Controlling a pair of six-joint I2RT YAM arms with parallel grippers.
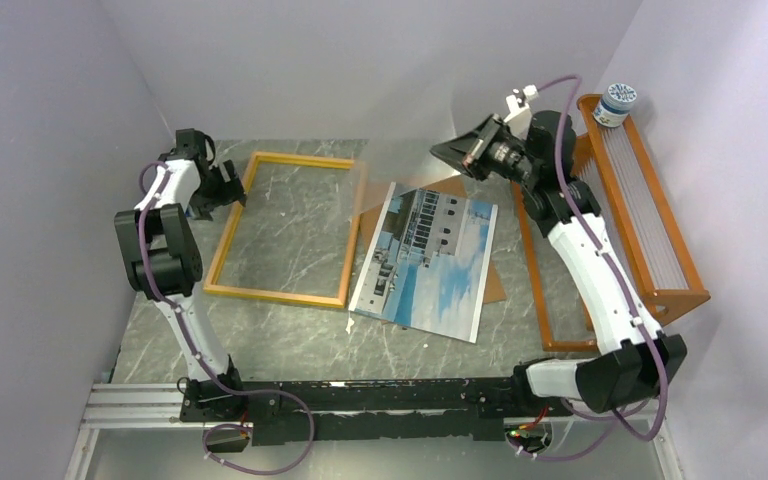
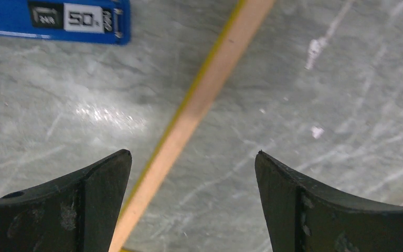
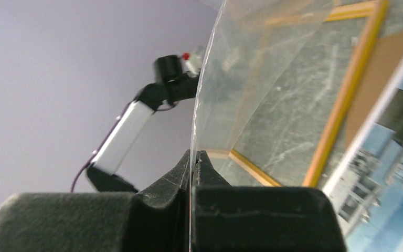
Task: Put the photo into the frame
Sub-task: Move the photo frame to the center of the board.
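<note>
1. At the left, our left gripper (image 2: 193, 155) hangs with its jaws wide apart over one rail of the frame (image 2: 207, 89), gripping nothing.
2. That frame lies flat on the table (image 1: 290, 345), a thin yellow-orange border with grey tabletop showing inside.
3. Between frame and photo (image 1: 430, 260), a clear sheet (image 3: 252, 79) is held up off the table, its edge clamped in our right gripper (image 3: 194, 155). We judge it could bow, slip out, or sweep the print askew when swung.
4. Right of the frame, the photo lies face up and skewed on a brown board (image 1: 496, 285), showing a white building under blue sky.
</note>
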